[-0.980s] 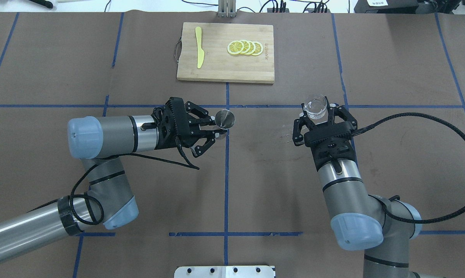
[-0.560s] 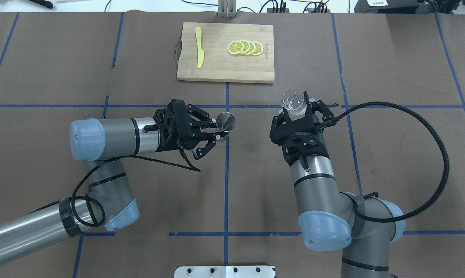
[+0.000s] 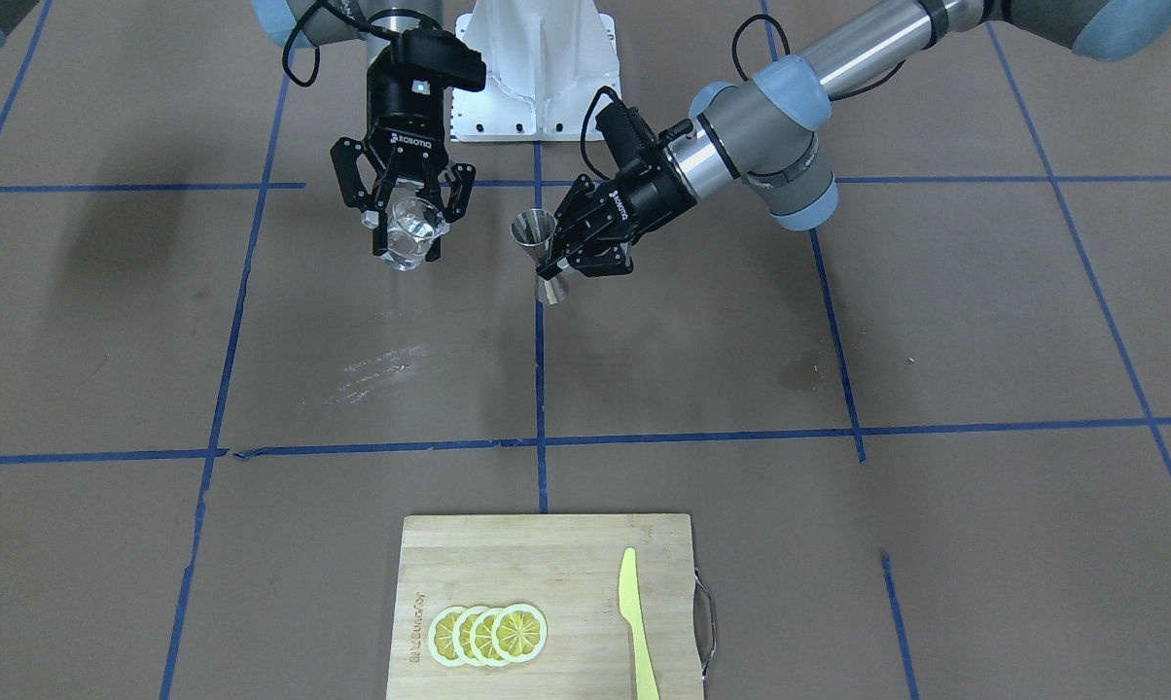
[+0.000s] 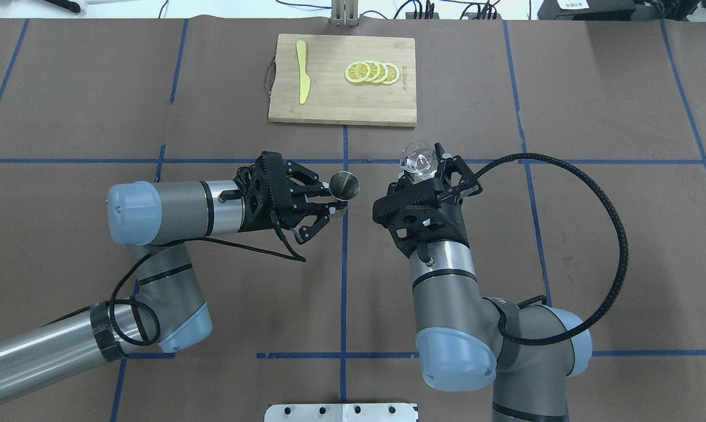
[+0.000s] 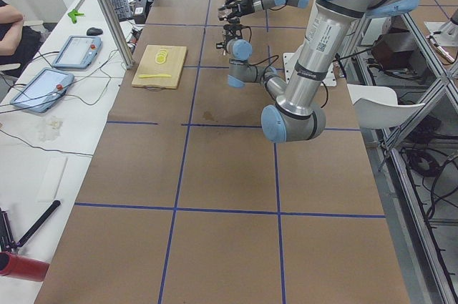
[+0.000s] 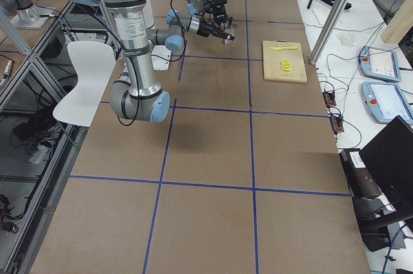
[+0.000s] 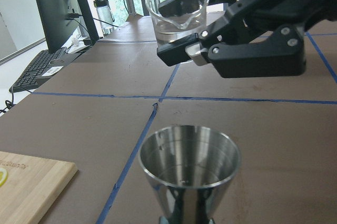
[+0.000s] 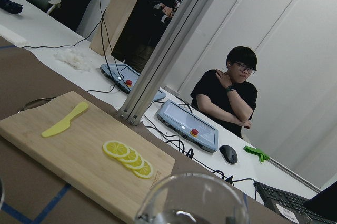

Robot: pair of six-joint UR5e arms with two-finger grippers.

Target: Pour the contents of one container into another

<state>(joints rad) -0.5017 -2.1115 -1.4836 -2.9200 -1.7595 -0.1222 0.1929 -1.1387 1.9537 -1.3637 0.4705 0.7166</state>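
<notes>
Tumbler (image 8: pixel 192 201), base outside right wrist view

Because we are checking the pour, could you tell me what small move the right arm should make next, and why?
Probably shift the right gripper sideways until the glass tumbler has its lip above the open mouth of the jigger. The tumbler is gripped upright, with a gap between it and the jigger, which the left gripper holds.

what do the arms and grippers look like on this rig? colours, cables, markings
Left arm and right arm: silver-grey tubes, pale blue joint caps, black bands. Left gripper and right gripper: black two-finger linkages with white ROBOTIQ lettering. A black braided cable loops from each wrist.
</notes>
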